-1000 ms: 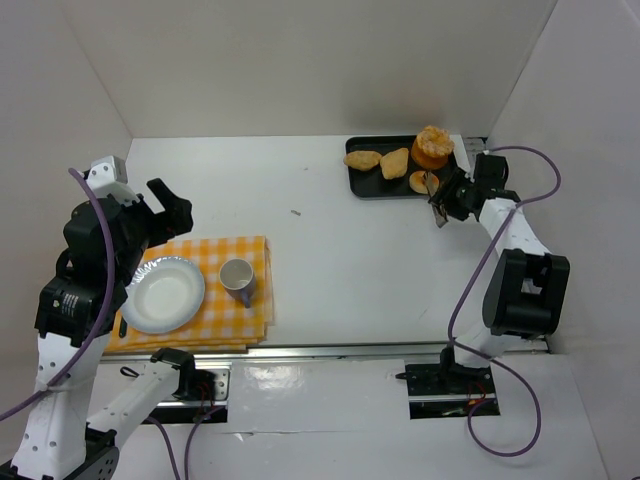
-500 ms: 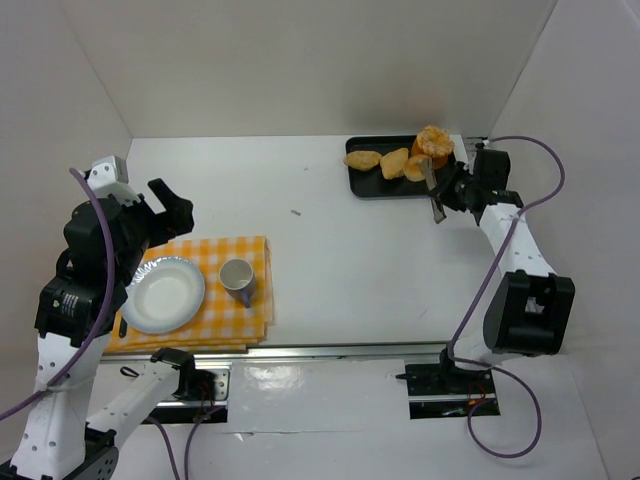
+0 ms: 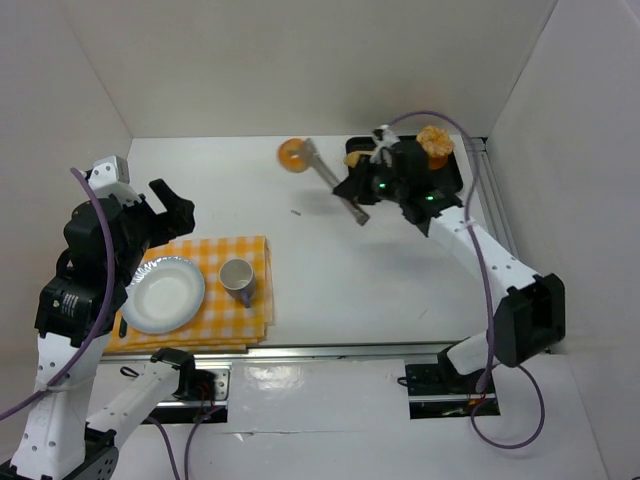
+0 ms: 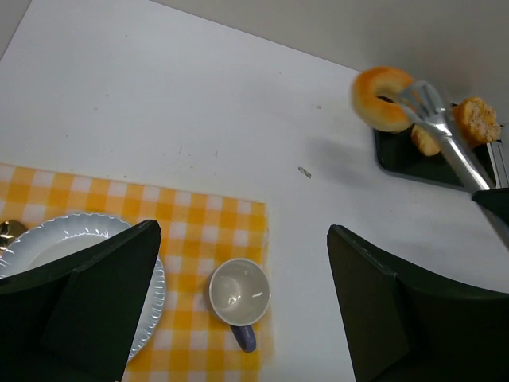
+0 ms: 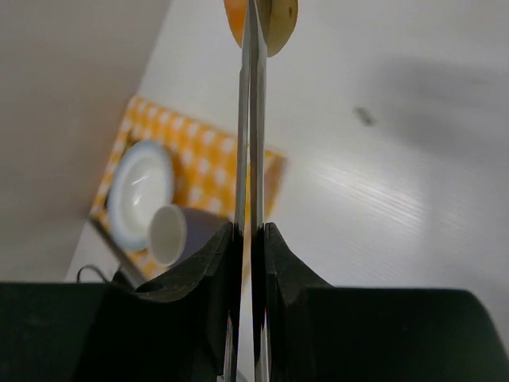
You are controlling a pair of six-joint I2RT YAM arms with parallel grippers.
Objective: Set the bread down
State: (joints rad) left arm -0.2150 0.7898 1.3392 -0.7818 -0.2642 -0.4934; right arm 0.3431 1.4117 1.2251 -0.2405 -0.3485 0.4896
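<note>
The right hand [image 5: 251,237] is clamped on the tongs [image 3: 331,178]. Their long axis runs up and left to the ring of bread [image 3: 291,154] pinched at their tip, held above the worktop [image 3: 400,270] at upper centre. The plate [image 3: 163,295], probably the goal, sits on the checked cloth [image 3: 245,255], well down-left of the bread. The left hand [image 4: 242,231] hangs wide open and empty near the plate.

Ring-shaped bread [image 4: 367,97] in tongs [image 4: 447,142]
</note>
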